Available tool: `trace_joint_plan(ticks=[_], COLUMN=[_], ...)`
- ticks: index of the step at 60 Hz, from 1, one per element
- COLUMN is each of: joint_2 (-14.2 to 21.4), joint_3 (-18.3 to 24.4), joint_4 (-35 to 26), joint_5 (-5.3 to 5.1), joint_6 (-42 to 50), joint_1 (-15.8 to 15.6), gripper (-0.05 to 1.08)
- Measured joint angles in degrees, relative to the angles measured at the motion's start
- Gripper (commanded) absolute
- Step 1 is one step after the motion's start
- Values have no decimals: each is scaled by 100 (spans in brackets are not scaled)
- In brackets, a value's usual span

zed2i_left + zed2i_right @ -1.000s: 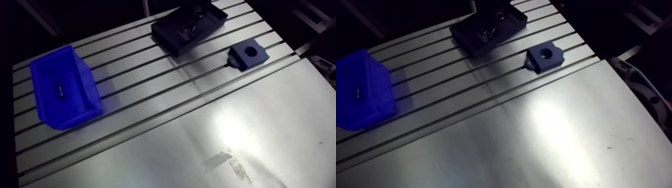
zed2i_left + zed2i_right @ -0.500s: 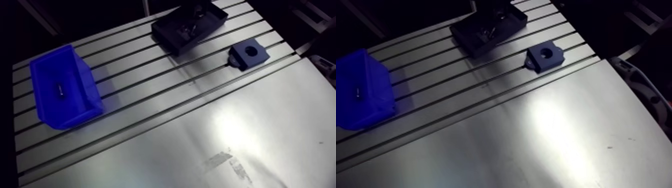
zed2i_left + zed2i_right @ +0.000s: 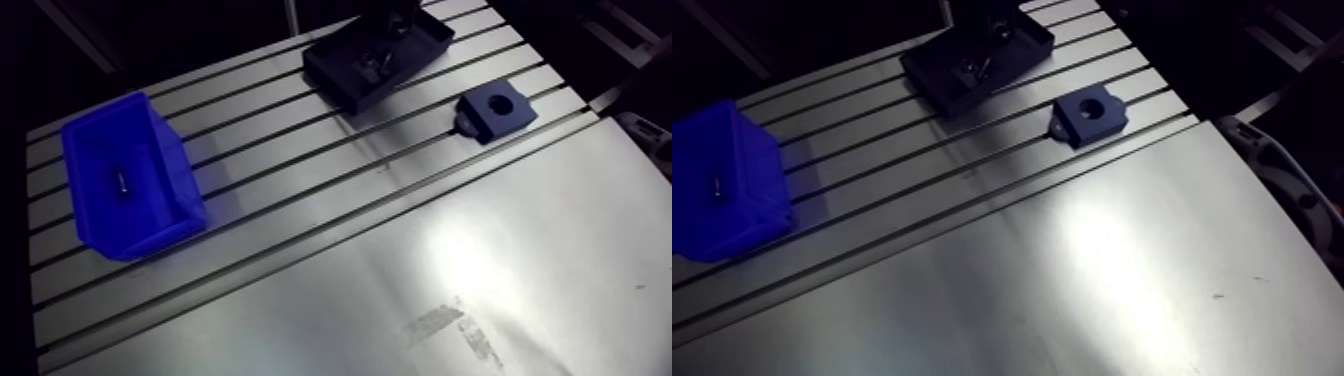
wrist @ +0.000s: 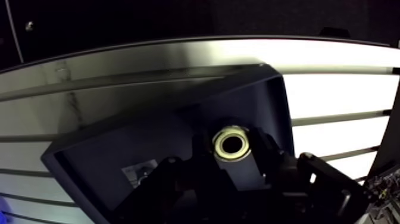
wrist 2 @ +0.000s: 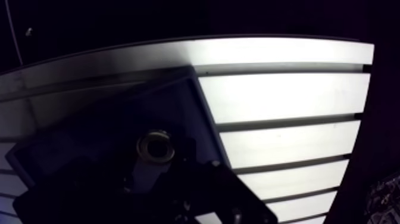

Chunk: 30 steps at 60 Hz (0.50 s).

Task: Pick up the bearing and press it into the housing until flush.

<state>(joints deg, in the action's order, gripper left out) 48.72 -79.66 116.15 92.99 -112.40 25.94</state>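
Because the black tray (image 3: pixel 335 82) is dark and the gripper (image 4: pixel 229 179) hangs low inside it, the wrist view shows the tool only as black shapes. I cannot tell if it is pressed on something or spread. The tray's near part is hidden behind the gripper. In the arm view the gripper is cut off at the upper edge, and the small bright glints in the tray under it are hard to make out.

The bearing (image 4: pixel 218 145), a pale metal ring, is in the tray, just ahead of the gripper. I cannot tell if it touches the tool.

I count one bearing, one tray and one housing (image 3: pixel 512 116). The housing is a dark blue block with one round hole, and it lies on the slotted table (image 3: pixel 400 260), near the tray but apart from it. There is also one blue bin (image 3: pixel 150 215), well apart on the other side. Inside it lies one small dark piece (image 3: pixel 120 183), too small to name.
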Motion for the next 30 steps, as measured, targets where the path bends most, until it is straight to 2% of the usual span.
trace_joint_plan(ticks=[14, 30], joint_2=[201, 689], joint_3=[-77, -372], joint_4=[-50, -112], joint_5=[-26, -36], joint_6=[-16, -91], joint_1=[2, 48], gripper=[58, 60])
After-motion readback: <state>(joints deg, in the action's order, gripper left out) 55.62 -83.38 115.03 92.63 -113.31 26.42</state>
